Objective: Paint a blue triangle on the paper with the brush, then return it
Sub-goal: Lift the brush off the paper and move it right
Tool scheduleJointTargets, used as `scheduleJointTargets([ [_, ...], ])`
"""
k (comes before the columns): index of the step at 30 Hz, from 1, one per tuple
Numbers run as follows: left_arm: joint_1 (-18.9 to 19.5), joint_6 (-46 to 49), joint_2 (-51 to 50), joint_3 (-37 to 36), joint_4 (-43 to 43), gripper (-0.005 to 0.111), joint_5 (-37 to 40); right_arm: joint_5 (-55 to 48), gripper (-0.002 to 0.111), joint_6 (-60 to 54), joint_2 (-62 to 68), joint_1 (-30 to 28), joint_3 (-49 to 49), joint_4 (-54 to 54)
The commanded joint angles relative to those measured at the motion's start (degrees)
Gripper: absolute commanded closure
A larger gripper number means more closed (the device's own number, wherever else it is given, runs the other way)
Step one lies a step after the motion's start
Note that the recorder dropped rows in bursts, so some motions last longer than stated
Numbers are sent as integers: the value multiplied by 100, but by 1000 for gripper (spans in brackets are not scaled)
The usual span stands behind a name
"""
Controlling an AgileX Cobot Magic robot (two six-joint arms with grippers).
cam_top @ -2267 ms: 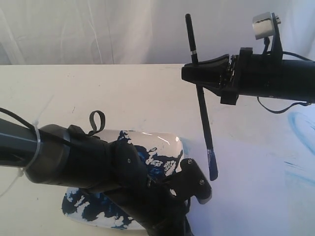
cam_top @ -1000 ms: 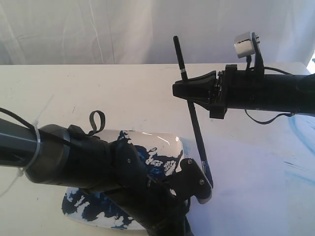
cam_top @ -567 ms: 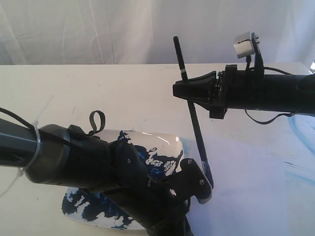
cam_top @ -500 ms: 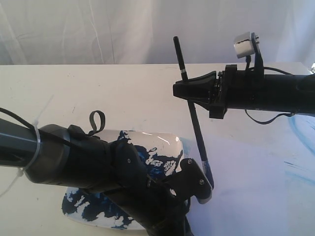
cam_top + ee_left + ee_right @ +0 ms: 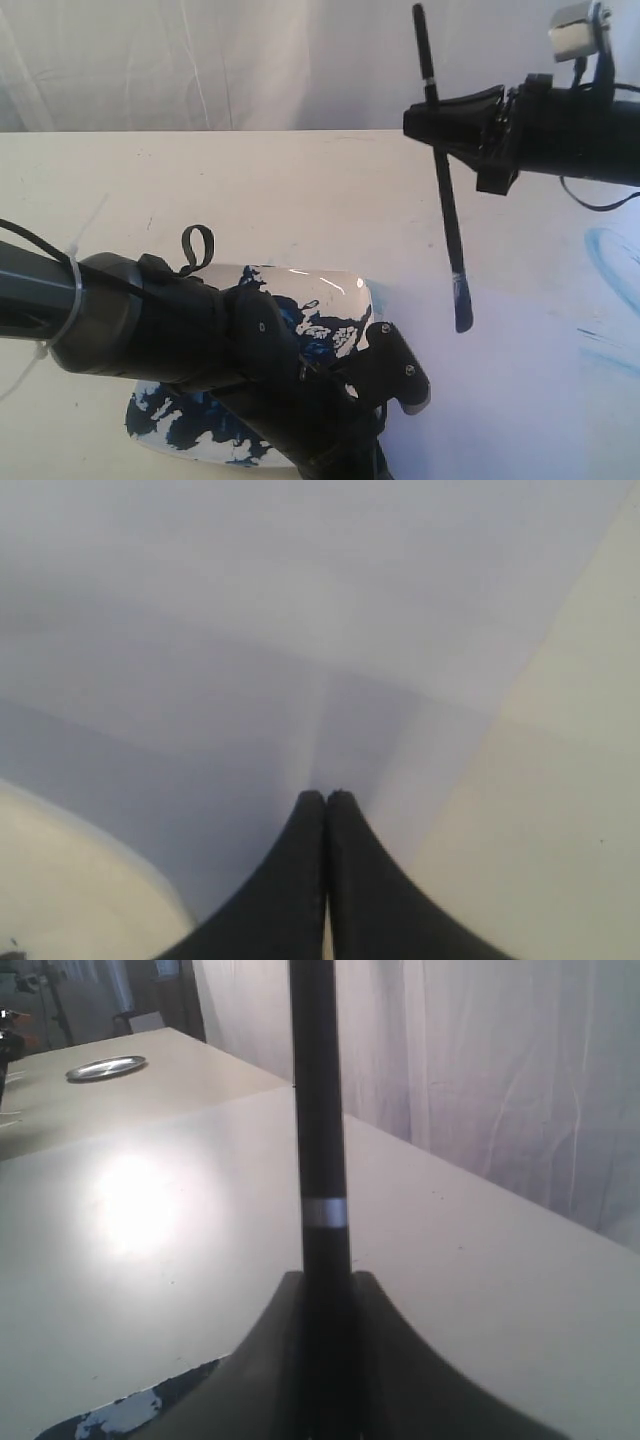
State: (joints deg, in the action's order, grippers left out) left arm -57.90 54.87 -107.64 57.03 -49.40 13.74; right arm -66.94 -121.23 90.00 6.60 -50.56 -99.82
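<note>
My right gripper (image 5: 425, 122) (image 5: 322, 1280) is shut on the brush (image 5: 446, 200) (image 5: 318, 1110), gripping its black handle below a silver band. The brush hangs nearly upright, and its blue-stained tip (image 5: 461, 308) is in the air above the left part of the paper (image 5: 520, 400). My left gripper (image 5: 405, 385) (image 5: 325, 795) is shut with nothing in it, low over the paper (image 5: 250, 630) beside the dish's corner. No blue triangle is in view; only faint light-blue smears (image 5: 608, 262) show at the paper's right.
A white dish (image 5: 320, 290) blotched with dark blue paint lies left of the paper, largely hidden by my left arm (image 5: 180, 330). Its rim (image 5: 60, 880) shows beside the left fingers. A round metal lid (image 5: 105, 1067) lies far off on the cream table (image 5: 200, 180).
My right gripper has risen and moved right with the brush. The tip has left the spot beside the left gripper and dish corner and now hangs over the paper. The left arm stayed still.
</note>
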Motion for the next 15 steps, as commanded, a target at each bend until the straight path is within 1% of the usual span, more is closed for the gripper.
scheduleJointTargets([
  [1, -11, -26, -25, -96, 153, 107, 82, -145, 108, -100, -376, -116, 202, -13],
  [9, -11, 36, -25, -96, 153, 107, 62, -263, 108, -29, -401, -116, 234, -13],
  [12, -11, 36, -25, -96, 153, 107, 62, -114, 108, 464, -411, -116, 74, -13],
  [15, -11, 36, -25, -96, 153, 107, 62, 383, 108, 1149, -422, -95, -207, -13],
])
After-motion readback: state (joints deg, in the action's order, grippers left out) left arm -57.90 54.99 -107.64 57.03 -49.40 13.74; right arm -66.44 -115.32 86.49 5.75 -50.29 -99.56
